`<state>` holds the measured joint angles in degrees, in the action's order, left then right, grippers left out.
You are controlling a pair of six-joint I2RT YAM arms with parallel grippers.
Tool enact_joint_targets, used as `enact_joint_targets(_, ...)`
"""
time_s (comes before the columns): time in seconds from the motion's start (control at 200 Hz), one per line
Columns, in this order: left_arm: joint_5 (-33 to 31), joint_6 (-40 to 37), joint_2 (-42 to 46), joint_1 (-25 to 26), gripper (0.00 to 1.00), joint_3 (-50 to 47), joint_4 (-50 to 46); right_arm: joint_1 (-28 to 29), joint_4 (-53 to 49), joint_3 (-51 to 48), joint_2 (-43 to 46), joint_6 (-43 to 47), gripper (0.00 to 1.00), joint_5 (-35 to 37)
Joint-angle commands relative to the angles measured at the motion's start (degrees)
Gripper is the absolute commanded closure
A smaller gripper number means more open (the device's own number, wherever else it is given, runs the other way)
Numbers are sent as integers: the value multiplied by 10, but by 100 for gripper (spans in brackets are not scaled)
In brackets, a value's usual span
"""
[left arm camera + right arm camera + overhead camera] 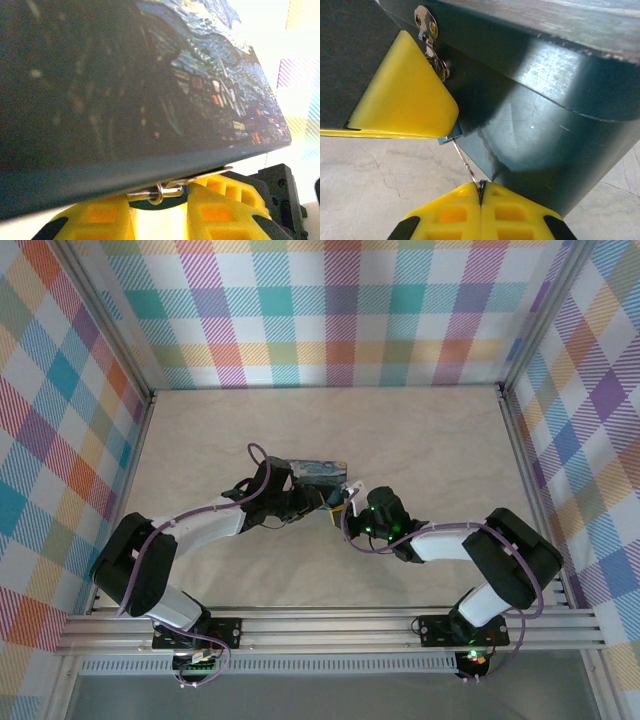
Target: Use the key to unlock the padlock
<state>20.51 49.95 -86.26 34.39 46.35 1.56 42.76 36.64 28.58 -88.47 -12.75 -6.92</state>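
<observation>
Plaid walls (340, 310) in pastel checks close off three sides of a pale, marbled tabletop (420, 440), and both arms reach in from the near edge to meet just short of its middle.

From the left, the left arm (190, 540) curves in towards a painted tin (315, 472), a rectangular box with dark blue sides and a swirly blue-and-yellow picture on its lid. In the left wrist view the tin looms overhead. The left hand (160, 210) sits just below its lower edge, with its yellow fingers (220, 210) drawn close together. A thin silvery loop (160, 192) hangs at the tin's rim between them, above a dark sliver of the padlock (155, 202). The hand is clenched on the padlock.

The right wrist view shows one left finger pressed against the tin's front wall, below a small silvery hasp (426, 27). A corner of the padlock's blue body peeks out under that fingertip.

The key (466, 164), a slim silvery sliver, slants up to meet that blue corner. Its lower end is pinched in the right hand (481, 192), whose yellow fingers are clamped flat together on it.

Further right, the right arm (500, 555) bends back to its base.
</observation>
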Motion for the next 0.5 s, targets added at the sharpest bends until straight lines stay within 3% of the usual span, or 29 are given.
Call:
enact_joint_targets(0.0,8,1,20,-5,77,7,11,3,31,11,-5,7,99,-12)
enact_joint_targets(0.495,13,7,20,-5,77,6,15,3,64,20,-28,5,99,-9)
